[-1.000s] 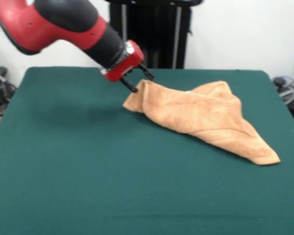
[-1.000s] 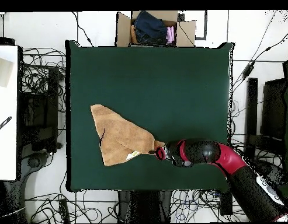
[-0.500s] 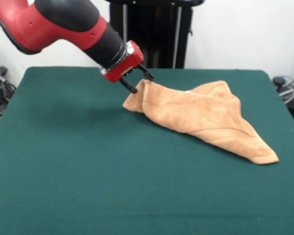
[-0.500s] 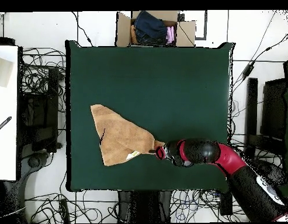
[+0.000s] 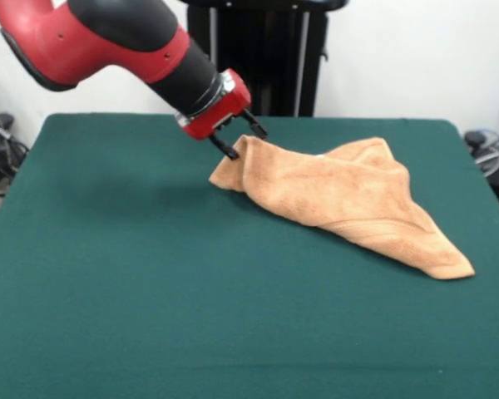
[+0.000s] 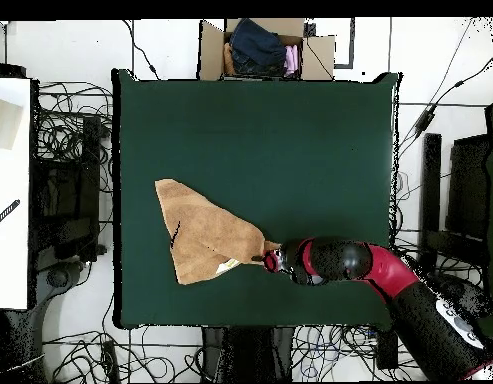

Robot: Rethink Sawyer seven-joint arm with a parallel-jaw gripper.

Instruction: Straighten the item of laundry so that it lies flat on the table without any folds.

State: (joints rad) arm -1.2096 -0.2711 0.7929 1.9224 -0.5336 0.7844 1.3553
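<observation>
You are reaching for one corner of the towel (image 5: 349,204) with the gripper (image 5: 243,139), its two black fingers open at the cloth's raised tip, so the step in hand is gripping that corner and dragging it outward to open the folds. The towel is lying bunched in a rough triangle right of centre on the green worktop (image 5: 133,283), its corner by the gripper lifted just off the surface near the far edge and its opposite point trailing toward the near right. From above, the towel (image 6: 205,240) is sitting in the left half of the worktop (image 6: 290,130), with the gripper (image 6: 267,261) at its tip on the side nearest the robot, and a pale patch, probably the label, is peeking from under the lower edge. To do this well, you are best keeping the corner low, just clear of the surface, and pulling steadily away from the heaped part so the layers slide apart rather than the whole bundle following. The long diagonal fold across the middle is looking like the one that will resist, so drawing across that crease is likely working better than pulling along it. Be watching the grip: no cloth is held yet, and once it is, a jerk could slip it free.
</observation>
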